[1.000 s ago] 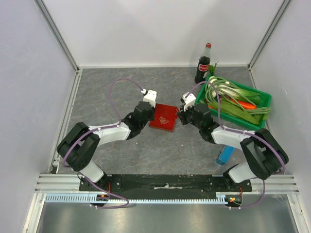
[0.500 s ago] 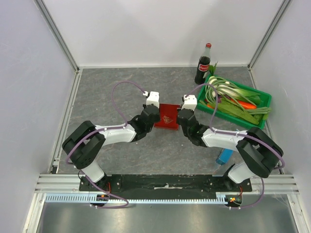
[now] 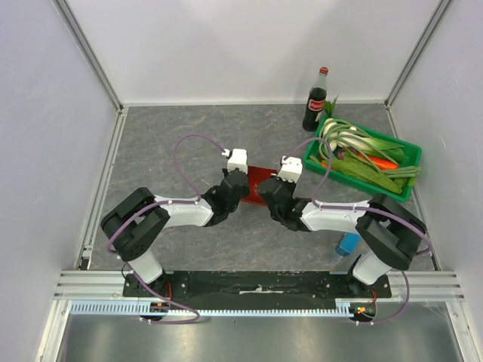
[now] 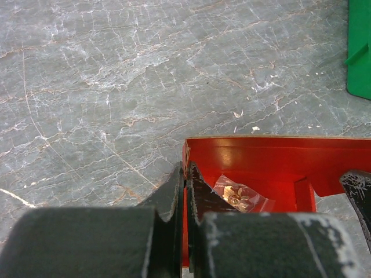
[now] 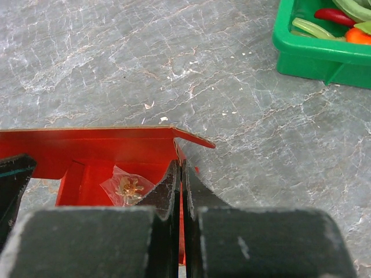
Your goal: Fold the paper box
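The grey table [image 3: 166, 143] carries a green crate [image 3: 362, 162] at two o'clock. The red paper box [image 3: 256, 177] sits at centre, walls raised, so the folding looks well along, with closing probably left. The left gripper [image 4: 185, 188] pinches its nine o'clock wall and the right gripper [image 5: 181, 179] its three o'clock wall. A clear packet [image 4: 237, 197] lies inside.

right pincer [image 5: 181, 174] pinching paper box [image 5: 116, 147] wall
clear packet [image 5: 127, 186] inside box; green crate [image 5: 313, 55] far right on grey bench [image 5: 116, 58]

Overhead overview; wrist views close on paper box [image 4: 261, 156]
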